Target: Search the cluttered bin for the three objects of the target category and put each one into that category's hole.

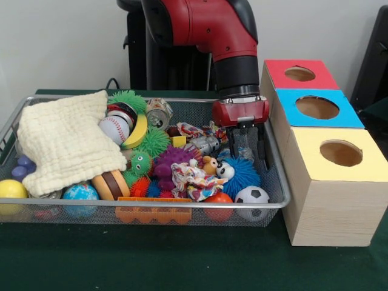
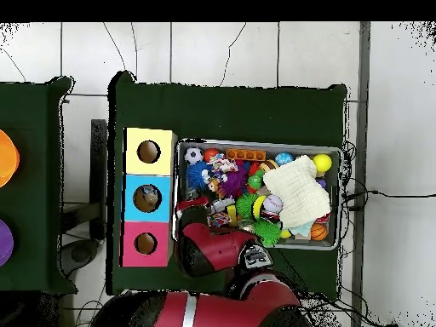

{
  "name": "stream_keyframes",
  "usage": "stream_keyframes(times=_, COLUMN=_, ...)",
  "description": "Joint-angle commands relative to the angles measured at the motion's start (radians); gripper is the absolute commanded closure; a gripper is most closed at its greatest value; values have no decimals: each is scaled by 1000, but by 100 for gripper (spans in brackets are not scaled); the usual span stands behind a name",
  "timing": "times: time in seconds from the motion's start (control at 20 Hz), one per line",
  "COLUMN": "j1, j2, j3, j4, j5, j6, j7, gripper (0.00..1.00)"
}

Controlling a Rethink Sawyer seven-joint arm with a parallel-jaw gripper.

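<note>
Currently my gripper (image 1: 247,145) hangs inside the wire bin (image 1: 276,182), fingers spread and empty, near the blue spiky ball (image 1: 242,176), beside the blue-topped box (image 1: 317,108).

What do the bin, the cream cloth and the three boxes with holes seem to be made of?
Bin: metal wire mesh you can see through, with a shiny rim. Cloth: soft woven cotton, probably, with a waffle texture and folds. Boxes: pale wood, with visible grain on the sides and matte coloured tops.
</note>
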Motion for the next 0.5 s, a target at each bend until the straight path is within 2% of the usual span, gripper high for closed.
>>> stream_keyframes(times=0.05, j1=-45, j2=78, j3=-73, j4=58, j5=34, j6=414, j7=63, gripper=0)
stream_keyframes(times=0.2, j1=-57, j2=13, j3=-53, j4=98, j5=36, j6=464, j7=72, gripper=0)
stream_keyframes(times=0.5, j1=-82, j2=-53, j3=-7, j4=126, j5=34, j6=549, j7=81, gripper=0)
